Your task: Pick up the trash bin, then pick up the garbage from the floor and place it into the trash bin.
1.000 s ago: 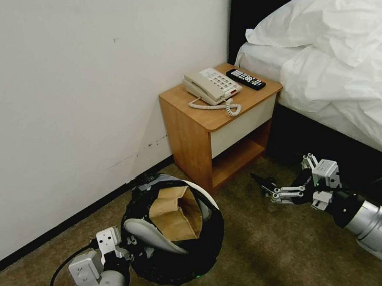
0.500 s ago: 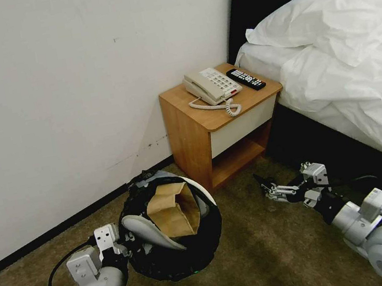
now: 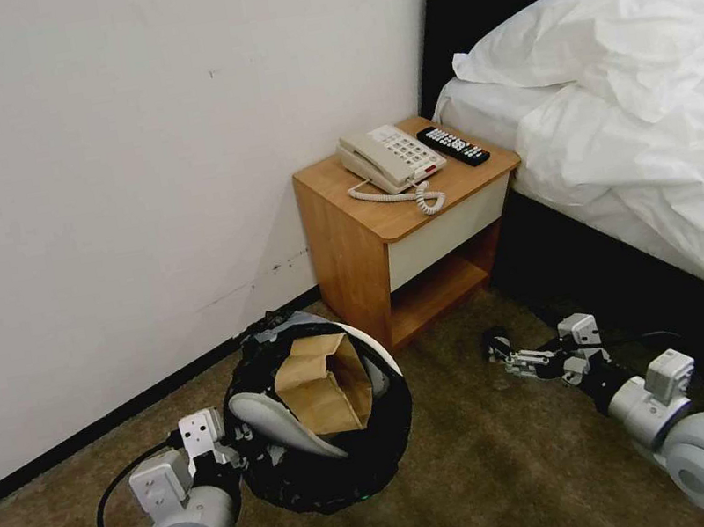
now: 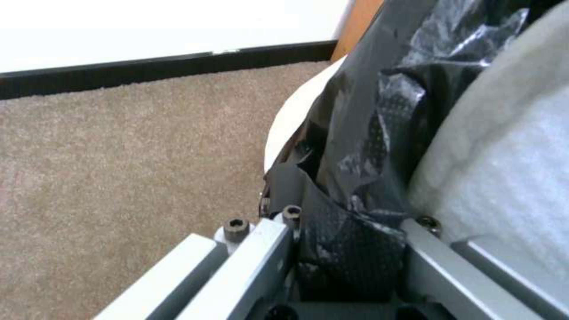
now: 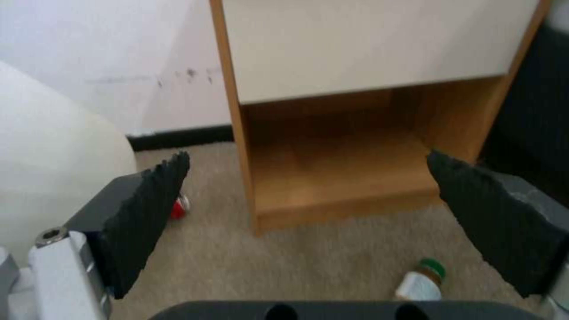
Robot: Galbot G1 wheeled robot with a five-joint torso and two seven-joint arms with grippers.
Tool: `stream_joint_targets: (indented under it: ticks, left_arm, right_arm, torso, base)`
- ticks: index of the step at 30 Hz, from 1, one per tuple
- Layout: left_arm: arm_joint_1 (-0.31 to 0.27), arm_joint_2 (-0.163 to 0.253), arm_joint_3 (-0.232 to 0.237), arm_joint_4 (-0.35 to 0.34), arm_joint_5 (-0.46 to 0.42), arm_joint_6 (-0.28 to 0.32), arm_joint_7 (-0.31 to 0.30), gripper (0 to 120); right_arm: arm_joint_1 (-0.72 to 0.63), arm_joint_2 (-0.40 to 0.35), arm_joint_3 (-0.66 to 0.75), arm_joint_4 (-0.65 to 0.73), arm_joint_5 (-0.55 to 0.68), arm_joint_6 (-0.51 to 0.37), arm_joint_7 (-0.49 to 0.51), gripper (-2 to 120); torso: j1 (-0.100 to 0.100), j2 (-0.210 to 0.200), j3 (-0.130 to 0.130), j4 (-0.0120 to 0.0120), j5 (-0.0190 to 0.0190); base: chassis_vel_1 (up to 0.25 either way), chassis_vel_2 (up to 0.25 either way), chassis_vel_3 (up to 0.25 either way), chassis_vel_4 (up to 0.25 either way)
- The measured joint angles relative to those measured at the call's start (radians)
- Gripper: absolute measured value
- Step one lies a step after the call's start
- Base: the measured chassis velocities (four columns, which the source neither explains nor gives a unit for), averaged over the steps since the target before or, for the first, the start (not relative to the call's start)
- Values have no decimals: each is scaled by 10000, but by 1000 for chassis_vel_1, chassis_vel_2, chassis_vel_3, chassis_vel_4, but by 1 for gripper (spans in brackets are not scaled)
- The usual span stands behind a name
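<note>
Head view: the left gripper [image 3: 230,448] pinches the black-lined rim of the trash bin [image 3: 333,480] at its 9 o'clock edge, a brown paper bag [image 3: 322,384] inside; the right gripper [image 3: 502,354] hangs low over the carpet near the nightstand [image 3: 351,255]. Left wrist view: the bin liner [image 4: 355,178] is clamped between the fingers. Right wrist view: the pads [image 5: 148,209] are spread wide, with a green-capped bottle [image 5: 422,280] at 5 o'clock between them and a red can [image 5: 179,207] beside the left pad.

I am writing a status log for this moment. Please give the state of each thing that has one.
Bin: lined, held at its rim, holding a paper bag.
Left gripper: shut on the bin rim.
Right gripper: open, low over the carpet.
Bottle: lying on the carpet.
Phone: handset on its cradle.
</note>
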Motion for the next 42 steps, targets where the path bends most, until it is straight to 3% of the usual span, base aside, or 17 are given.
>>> stream_joint_targets:
  ticks: [30,42]
  left_arm:
    - [-146,-101,217,149,128,16,-3,0]
    - [-125,-174,379,199,237,15,12,0]
  right_arm:
    - [1457,532,-1257,-2591,-71,-331,479,100]
    - [2546,1120,-2317,-3889,-329,-601,718,100]
  torso:
    - [0,0,-1,0,-1]
    - [0,0,1,2,1]
  base:
    - [0,0,0,0]
    - [0,0,0,0]
